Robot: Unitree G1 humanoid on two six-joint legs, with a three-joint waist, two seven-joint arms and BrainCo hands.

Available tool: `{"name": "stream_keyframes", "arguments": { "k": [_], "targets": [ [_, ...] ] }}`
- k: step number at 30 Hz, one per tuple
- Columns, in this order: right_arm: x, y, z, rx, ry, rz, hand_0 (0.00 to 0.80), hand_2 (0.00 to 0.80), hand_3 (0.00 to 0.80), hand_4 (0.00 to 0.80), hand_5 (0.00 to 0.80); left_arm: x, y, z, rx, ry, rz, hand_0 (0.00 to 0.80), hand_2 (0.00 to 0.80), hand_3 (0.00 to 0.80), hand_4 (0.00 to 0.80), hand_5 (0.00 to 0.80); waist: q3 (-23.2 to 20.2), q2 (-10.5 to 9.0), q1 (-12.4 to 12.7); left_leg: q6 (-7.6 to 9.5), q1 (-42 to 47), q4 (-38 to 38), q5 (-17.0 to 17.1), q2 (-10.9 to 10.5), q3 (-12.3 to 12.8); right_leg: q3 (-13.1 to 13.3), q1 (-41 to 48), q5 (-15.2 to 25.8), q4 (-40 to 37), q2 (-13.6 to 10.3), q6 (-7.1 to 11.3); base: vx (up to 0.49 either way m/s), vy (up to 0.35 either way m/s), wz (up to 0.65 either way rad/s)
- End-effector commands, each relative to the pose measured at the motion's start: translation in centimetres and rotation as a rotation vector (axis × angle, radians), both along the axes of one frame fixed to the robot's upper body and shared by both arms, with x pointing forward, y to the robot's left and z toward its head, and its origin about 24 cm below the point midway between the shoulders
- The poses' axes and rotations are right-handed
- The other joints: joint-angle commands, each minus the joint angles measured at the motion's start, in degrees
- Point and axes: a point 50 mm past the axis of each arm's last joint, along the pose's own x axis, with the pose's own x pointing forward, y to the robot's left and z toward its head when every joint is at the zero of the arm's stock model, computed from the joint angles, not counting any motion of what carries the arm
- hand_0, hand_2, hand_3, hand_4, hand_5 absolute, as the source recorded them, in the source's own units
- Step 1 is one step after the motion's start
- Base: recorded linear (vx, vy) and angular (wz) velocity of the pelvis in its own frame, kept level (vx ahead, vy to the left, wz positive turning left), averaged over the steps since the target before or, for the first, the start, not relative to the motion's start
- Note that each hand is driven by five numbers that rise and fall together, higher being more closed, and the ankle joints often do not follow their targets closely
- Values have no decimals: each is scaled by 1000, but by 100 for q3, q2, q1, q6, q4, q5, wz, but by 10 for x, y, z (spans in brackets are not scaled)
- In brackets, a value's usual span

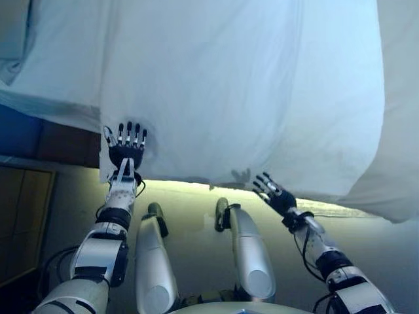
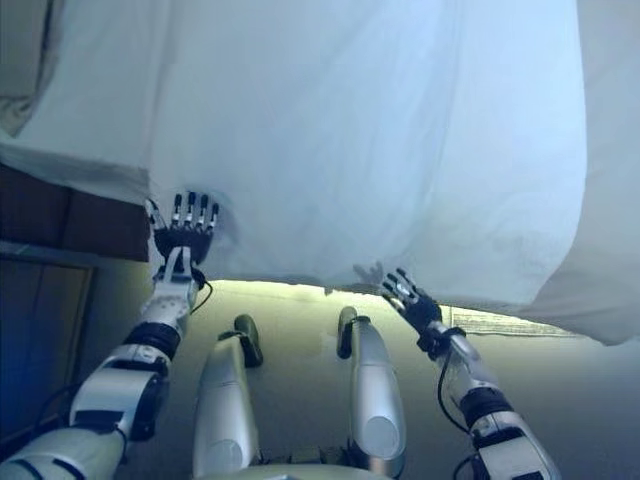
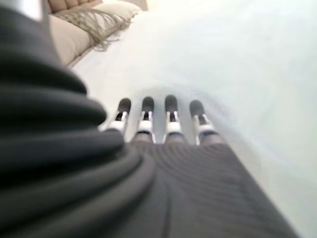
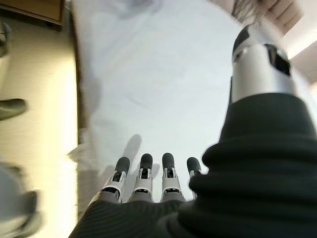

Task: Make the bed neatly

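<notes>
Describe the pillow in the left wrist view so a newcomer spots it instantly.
Start at the white sheet covering the bed and follow it away from the left hand. At its far end lies a beige pillow, in front of the tan padded headboard, draped with a fringed tan throw.

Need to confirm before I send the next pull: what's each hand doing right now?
Left hand: open, fingers straight and flat against the white bedsheet near its edge.
Right hand: open, fingers spread, holding nothing, at the sheet's edge.
</notes>
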Motion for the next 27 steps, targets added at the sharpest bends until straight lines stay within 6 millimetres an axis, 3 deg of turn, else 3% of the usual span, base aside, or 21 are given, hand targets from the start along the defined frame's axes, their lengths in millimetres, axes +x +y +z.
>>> {"name": "stream_keyframes", "arguments": {
  "k": [1, 4, 8, 17, 22, 27],
  "targets": [
    [27, 10, 42, 13, -116, 2, 0, 0, 0, 0, 0, 12, 2, 30, -4, -55, 54, 0, 0, 0, 0, 0, -73, 88, 101, 240, -185, 492, -539, -163, 66, -125, -142, 61, 97, -77, 112, -48, 24, 6],
    [43, 10, 63, -32, -137, -15, 0, 0, 0, 0, 0, 17, 8, 40, -11, -34, 90, 0, 0, 0, 0, 0, -6, 184, 173, 264, -468, 770, -604, -196, 5, -116, -446, -18, 409, -116, 95, -52, 37, 7],
    [51, 6, 78, -70, -154, -25, 0, 0, 0, 0, 0, 17, 20, 43, -20, 18, 120, 0, 0, 0, 0, 0, 28, 289, 191, 294, -808, 1071, -671, -227, -51, -75, -800, -115, 750, -132, 75, -38, 61, 4],
    [48, -6, 74, -104, -126, -36, 0, 0, 0, 0, 0, 9, 41, 29, -100, 134, 190, 0, 0, 0, 0, 0, 61, 338, 183, 337, -1293, 1520, -816, -289, -137, -25, -1295, -243, 1176, -122, 44, -18, 37, 3],
    [47, -5, 74, -101, -139, -29, 0, 0, 0, 0, 0, 5, 38, 13, -155, 208, 178, 0, 0, 0, 0, 0, 80, 288, 213, 334, -1415, 1611, -825, -294, -168, -38, -1392, -242, 1244, -95, 41, 0, 0, 0],
    [50, 0, 85, -84, -170, -25, 0, 0, 0, 0, 0, 6, 37, 10, -180, 255, 167, 0, 0, 0, 0, 0, 98, 218, 246, 334, -1517, 1666, -823, -272, -183, -67, -1463, -240, 1284, -81, 24, -28, -28, 0]
  ]
}}
